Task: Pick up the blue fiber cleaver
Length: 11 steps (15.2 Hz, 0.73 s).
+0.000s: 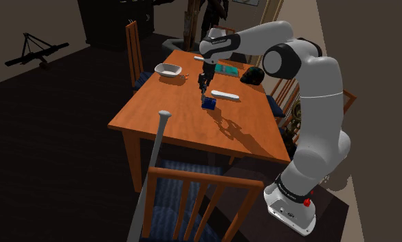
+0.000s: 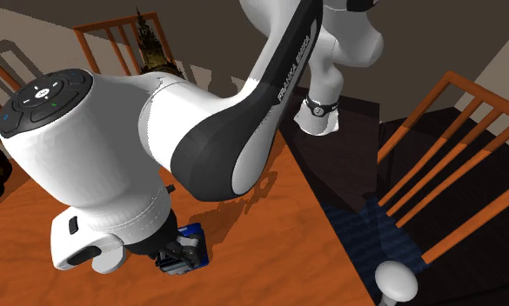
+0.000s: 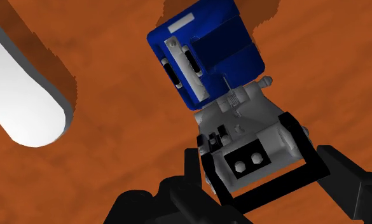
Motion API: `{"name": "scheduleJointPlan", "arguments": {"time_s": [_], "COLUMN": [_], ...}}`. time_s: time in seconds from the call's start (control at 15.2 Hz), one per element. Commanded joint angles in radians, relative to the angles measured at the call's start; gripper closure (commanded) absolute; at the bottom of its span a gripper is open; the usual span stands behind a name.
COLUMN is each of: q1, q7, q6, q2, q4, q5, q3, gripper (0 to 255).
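Claw (image 3: pixel 265 156) narrow, fingers snug on cleaver (image 3: pixel 206 54) grey end; looks gripped. Small, rigid, prob. light. Smooth casing may slip, so hold grey base, not blue top.

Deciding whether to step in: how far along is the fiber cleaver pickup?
Done: the approach. The end effector is down at the grey end of the blue cleaver. In hand: the grasp. That grey end sits inside the end effector, though contact cannot be confirmed. Left: the lift. In the shoulder view the cleaver looks low over the wooden table, not clearly raised.
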Motion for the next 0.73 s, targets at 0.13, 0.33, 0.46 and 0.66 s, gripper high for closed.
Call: {"name": "scheduleJointPlan", "arguments": {"time_s": [0.13, 0.33, 0.46, 0.66], "q1": [0.0, -0.001, -0.001, -0.001], "q7": [0.0, -0.001, 0.0, 0.003], "q6": [0.0, 0.0, -0.011, -0.044], "q2": [0.001, 0.001, -0.003, -0.015], "q4": [-0.001, -0.001, 0.006, 0.027], "q5": [0.0, 0.0, -0.001, -0.004], "q3": [0.0, 0.0, -0.001, -0.002], "gripper": [255, 255, 255, 255]}}
